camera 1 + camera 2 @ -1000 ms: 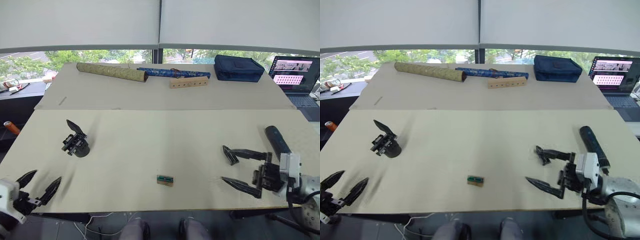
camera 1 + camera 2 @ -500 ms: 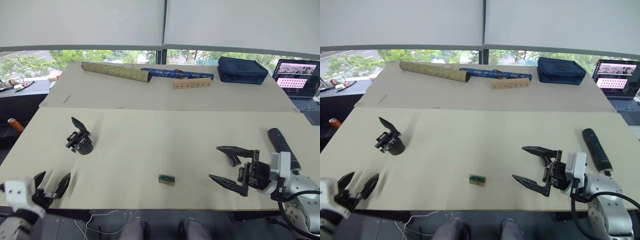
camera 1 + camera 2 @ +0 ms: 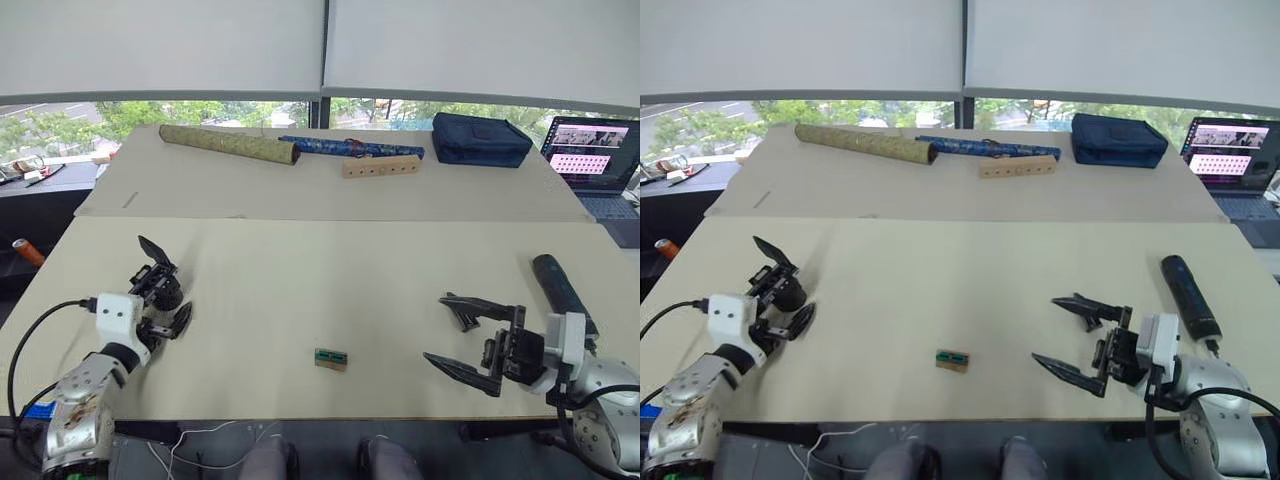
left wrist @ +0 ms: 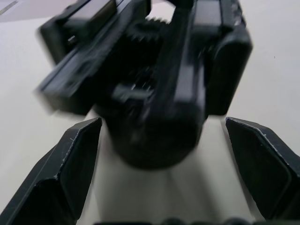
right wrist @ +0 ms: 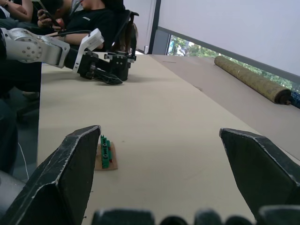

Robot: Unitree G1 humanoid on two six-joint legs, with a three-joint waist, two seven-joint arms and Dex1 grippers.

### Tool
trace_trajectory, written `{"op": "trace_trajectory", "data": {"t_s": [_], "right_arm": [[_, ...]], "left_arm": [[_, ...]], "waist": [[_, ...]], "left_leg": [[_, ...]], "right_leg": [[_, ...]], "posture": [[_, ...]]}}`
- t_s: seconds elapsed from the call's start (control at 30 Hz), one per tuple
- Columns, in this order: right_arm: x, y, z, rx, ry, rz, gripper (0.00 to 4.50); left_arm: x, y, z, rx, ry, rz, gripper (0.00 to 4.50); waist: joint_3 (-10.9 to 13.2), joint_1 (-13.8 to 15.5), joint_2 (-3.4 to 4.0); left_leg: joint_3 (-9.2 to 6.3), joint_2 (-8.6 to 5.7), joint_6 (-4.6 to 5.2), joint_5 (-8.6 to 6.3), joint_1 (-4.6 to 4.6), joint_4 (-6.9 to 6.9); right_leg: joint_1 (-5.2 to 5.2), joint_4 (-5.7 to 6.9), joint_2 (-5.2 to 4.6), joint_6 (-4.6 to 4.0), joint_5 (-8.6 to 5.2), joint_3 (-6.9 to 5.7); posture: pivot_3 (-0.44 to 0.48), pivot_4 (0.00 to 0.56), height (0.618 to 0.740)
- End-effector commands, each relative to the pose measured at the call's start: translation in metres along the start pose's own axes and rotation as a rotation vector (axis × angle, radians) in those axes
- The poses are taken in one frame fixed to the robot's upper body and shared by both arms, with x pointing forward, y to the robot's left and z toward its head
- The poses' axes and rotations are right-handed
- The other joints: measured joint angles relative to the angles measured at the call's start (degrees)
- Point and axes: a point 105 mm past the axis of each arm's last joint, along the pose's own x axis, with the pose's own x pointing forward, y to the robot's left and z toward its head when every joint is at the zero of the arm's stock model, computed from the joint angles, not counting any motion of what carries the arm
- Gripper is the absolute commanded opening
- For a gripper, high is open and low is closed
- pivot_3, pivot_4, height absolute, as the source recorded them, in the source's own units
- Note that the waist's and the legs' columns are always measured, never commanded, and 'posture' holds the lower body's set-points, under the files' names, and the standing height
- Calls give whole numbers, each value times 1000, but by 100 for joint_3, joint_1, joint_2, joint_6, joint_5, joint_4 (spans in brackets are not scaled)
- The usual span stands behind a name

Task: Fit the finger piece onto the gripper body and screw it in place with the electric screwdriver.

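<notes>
The left gripper point(image 3: 165, 312) straddles the gripper body point(image 3: 160, 285) at the table's point(image 3: 330, 280) left with fingers spread, while the right gripper point(image 3: 462, 336) hovers agape beside the finger piece point(image 3: 462, 318), the screwdriver point(image 3: 563, 291) lying further right.

One gripper body point(image 3: 163, 288), one electric screwdriver point(image 3: 560, 287), two patterned rolls point(image 3: 226, 144), one laptop point(image 3: 592, 160).

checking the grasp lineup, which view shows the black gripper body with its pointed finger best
The left wrist view: the black gripper body sits close between the open left end effector fingers. Both eye views show it small, beside that end effector; the right wrist view shows it far off.
</notes>
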Motion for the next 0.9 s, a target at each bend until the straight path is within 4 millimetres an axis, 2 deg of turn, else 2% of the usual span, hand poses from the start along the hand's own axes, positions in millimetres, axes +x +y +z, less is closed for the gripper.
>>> {"op": "trace_trajectory", "data": {"t_s": [0.03, 0.13, 0.23, 0.33, 0.43, 0.53, 0.63, 0.73, 0.8, 0.9], "right_arm": [[-4, -1, 6, -51, -11, -24, 4500], [-8, 1, 3, -47, 3, -32, 4500], [-12, 5, -1, -37, 24, -34, 4500], [-19, 13, -8, -22, 59, -15, 4500], [-26, 17, -9, -15, 78, -19, 4500], [-30, 19, -8, -9, 92, -29, 4500], [-30, 23, -6, -4, 101, -28, 4500], [-29, 25, -3, -8, 104, -38, 4500], [-27, 27, -1, -7, 103, -40, 4500], [-28, 29, 2, -8, 110, -45, 4500]], "left_arm": [[5, 0, -5, 11, 5, 10, 4457], [7, -2, -7, 14, -4, -11, 3653], [7, -3, -5, 4, -38, -9, 2333], [8, -16, 16, -22, -136, -48, 2342], [8, -49, 40, 16, -196, -164, 2342], [12, -76, 49, 26, -207, -246, 2342], [19, -116, 62, 48, -238, -386, 2342], [22, -147, 65, 95, -254, -503, 2342], [25, -165, 61, 136, -248, -563, 2342], [29, -182, 57, 129, -249, -599, 2342]], "waist": [[-1, 11, 4], [-4, 23, 13], [-8, 32, 21], [-8, 48, 26], [-4, 66, 18], [2, 94, 9], [4, 109, 5], [4, 102, 6], [4, 99, 6], [4, 83, 6]], "left_leg": [[-1, 0, 1, -1, 5, -2], [-5, 3, 24, -15, 12, -5], [-6, 4, 24, -15, 18, -9], [-6, 4, 25, -16, 18, -12], [-6, 2, 20, -13, 3, -9], [-3, -4, 14, -10, -11, 2], [-3, -3, 15, -11, -11, 2], [-4, -2, 22, -15, -11, 0], [-3, -2, 24, -15, -9, -1], [-2, -2, 25, -16, -11, -2]], "right_leg": [[4, 0, 0, 0, 0, 0], [8, 1, -1, -1, 0, 0], [10, 0, -6, -2, 0, -1], [10, -1, -19, -2, 0, -1], [9, -11, -25, -1, 0, -5], [4, -16, -30, 1, 1, -5], [1, -15, -28, 1, 1, -3], [-2, -12, -20, 1, 1, -3], [-2, -12, -16, 0, 1, -3], [-3, -14, -8, 0, 1, -2]], "posture": [[0, 150, 740], [0, 150, 740], [0, 150, 740], [0, 150, 740], [0, 150, 740], [0, 150, 740], [0, 150, 740], [0, 150, 740], [0, 150, 740], [0, 150, 740]]}}
